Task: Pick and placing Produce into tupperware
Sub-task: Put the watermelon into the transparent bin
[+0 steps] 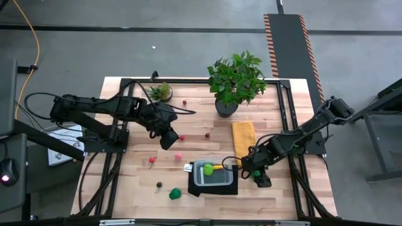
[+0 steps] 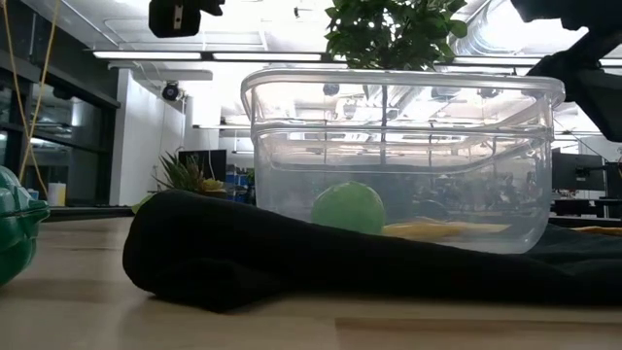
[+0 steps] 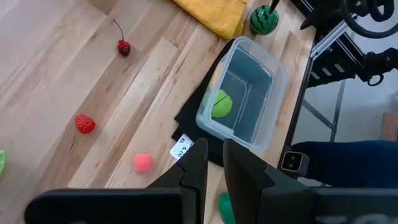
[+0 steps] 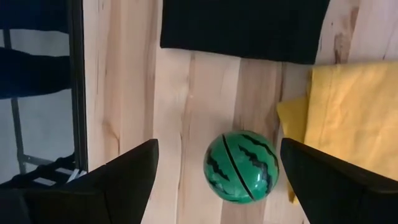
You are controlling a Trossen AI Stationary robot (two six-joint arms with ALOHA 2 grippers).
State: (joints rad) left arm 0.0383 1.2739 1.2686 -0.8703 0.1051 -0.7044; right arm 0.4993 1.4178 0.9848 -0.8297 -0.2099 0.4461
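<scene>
The clear tupperware (image 1: 213, 173) stands on a black mat (image 1: 213, 187) and holds a light green piece (image 1: 208, 168) and a yellow piece (image 1: 220, 167). A small green striped watermelon (image 4: 241, 167) rests on the wood beside the yellow cloth (image 4: 348, 112). My right gripper (image 4: 217, 163) hangs open above it, one finger on either side and clear of it. My left gripper (image 1: 168, 138) hovers slightly open and empty over the middle left of the table. Loose produce lies on the wood: a cherry (image 3: 123, 46), a strawberry (image 3: 84, 123), a pink piece (image 3: 143, 163), a green piece (image 1: 175, 193) and a dark berry (image 1: 159, 184).
A large potted plant (image 1: 235, 81) and a small one (image 1: 161, 92) stand at the far edge. The yellow cloth (image 1: 244, 137) lies between the big plant and my right gripper. A dark metal frame (image 1: 125, 85) runs round the tabletop. A white tag (image 3: 181, 148) lies at the mat's corner.
</scene>
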